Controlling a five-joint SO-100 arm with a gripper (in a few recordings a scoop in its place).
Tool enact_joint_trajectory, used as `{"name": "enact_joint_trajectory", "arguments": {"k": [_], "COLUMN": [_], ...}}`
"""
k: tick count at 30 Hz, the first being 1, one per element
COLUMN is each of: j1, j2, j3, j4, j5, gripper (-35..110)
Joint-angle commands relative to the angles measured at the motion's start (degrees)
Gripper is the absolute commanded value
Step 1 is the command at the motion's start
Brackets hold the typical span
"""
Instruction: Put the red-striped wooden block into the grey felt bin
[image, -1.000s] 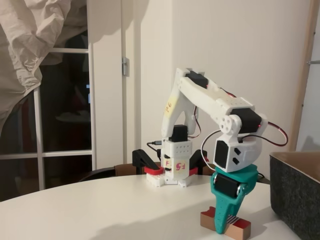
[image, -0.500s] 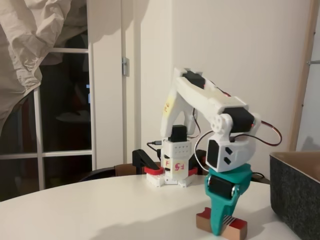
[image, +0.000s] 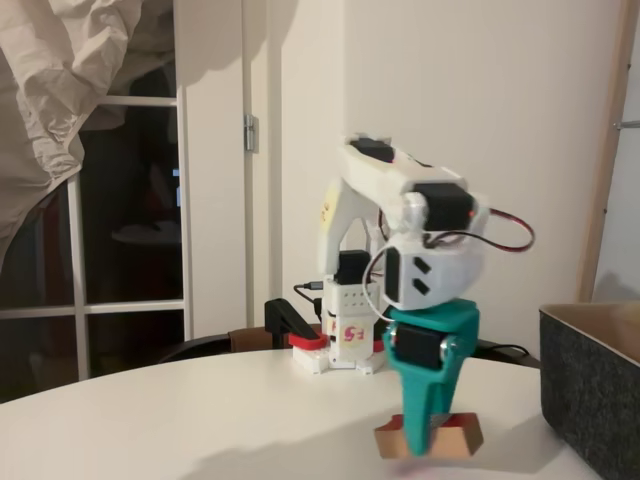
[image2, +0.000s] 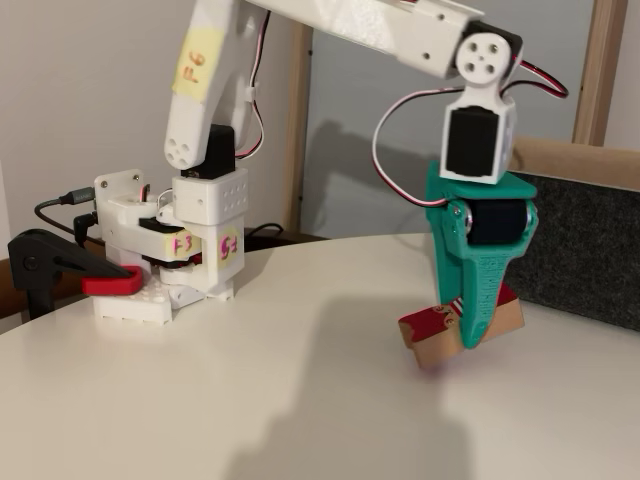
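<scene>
Block (image2: 440, 335) lifted since earlier | fingers (image2: 478, 318) clamped | white table (image: 200, 420)

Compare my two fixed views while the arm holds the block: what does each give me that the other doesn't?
In a fixed view, a dark window and a crumpled sheet sit behind the table, and the block is blurred, showing its wooden side. In a fixed view, the block's red top is plain, tilted in the gripper, and a clamp holds the arm's base. Both fixed views show the jaws shut on the block, with the bin to the right in the picture.
</scene>
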Motion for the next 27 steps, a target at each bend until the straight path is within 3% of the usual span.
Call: {"name": "enact_joint_trajectory", "arguments": {"k": [1, 12, 27], "j1": [1.1, 6.6, 9.8], "j2": [6.4, 13.7, 23.5], "j3": [-0.4, -0.5, -0.5], "j4": [-0.4, -0.5, -9.1], "j5": [3.5, 9.8, 13.8], "gripper": [3, 3, 4]}}
